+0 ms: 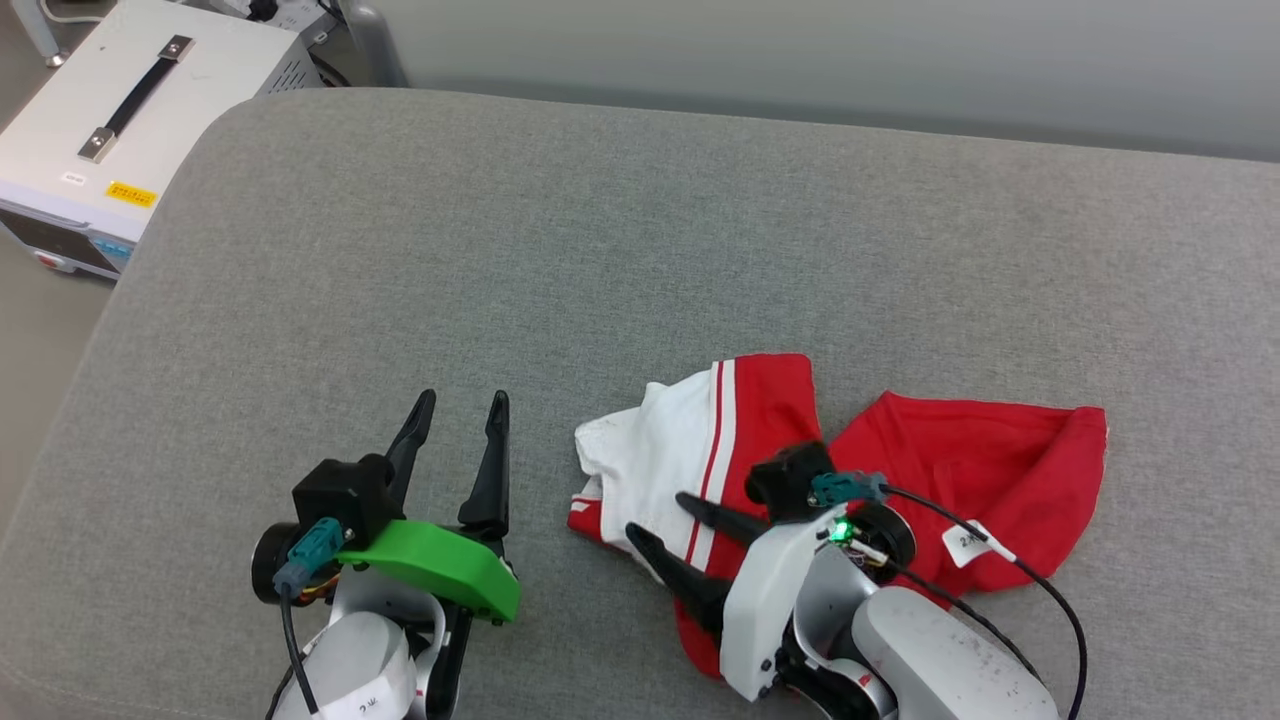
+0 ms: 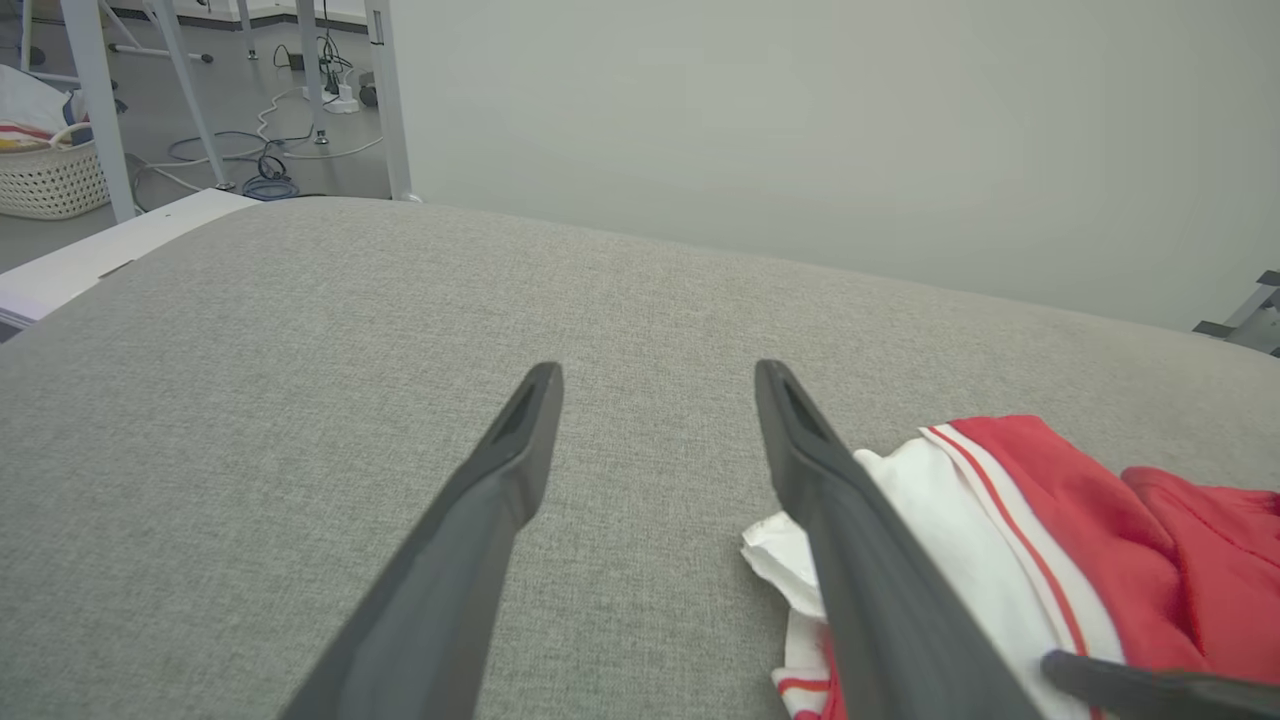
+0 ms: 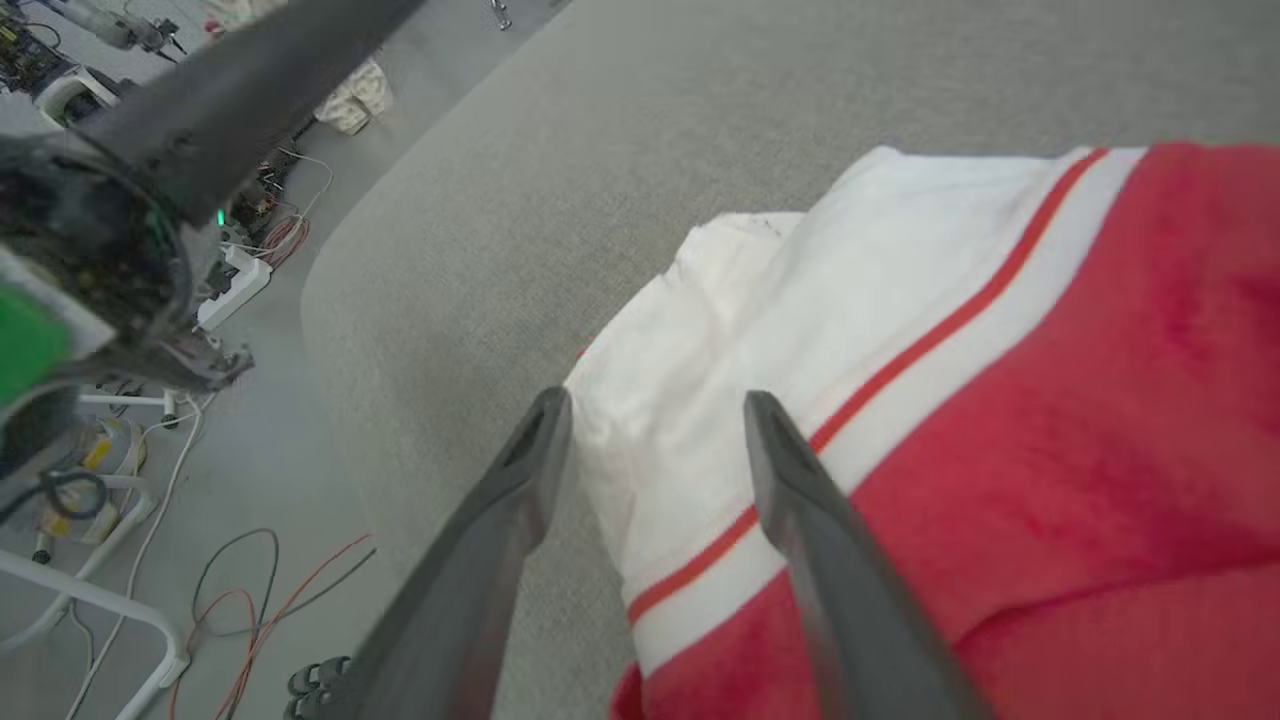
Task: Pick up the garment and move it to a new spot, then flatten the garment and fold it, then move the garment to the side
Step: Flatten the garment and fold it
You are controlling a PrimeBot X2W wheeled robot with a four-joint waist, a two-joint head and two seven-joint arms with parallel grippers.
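You see the garment (image 1: 950,455) lying crumpled on the near right part of the grey cushioned surface (image 1: 600,250), its white sleeve with red-striped trim turned toward the left gripper (image 1: 463,398). That gripper hangs over bare cushion just beside the cloth, fingers spread wide and nothing between them. Your right gripper (image 1: 657,514) sits over the white sleeve near the garment's left edge, its two fingers parted and pointing leftward, gripping nothing; whether the tips touch the cloth you cannot tell.
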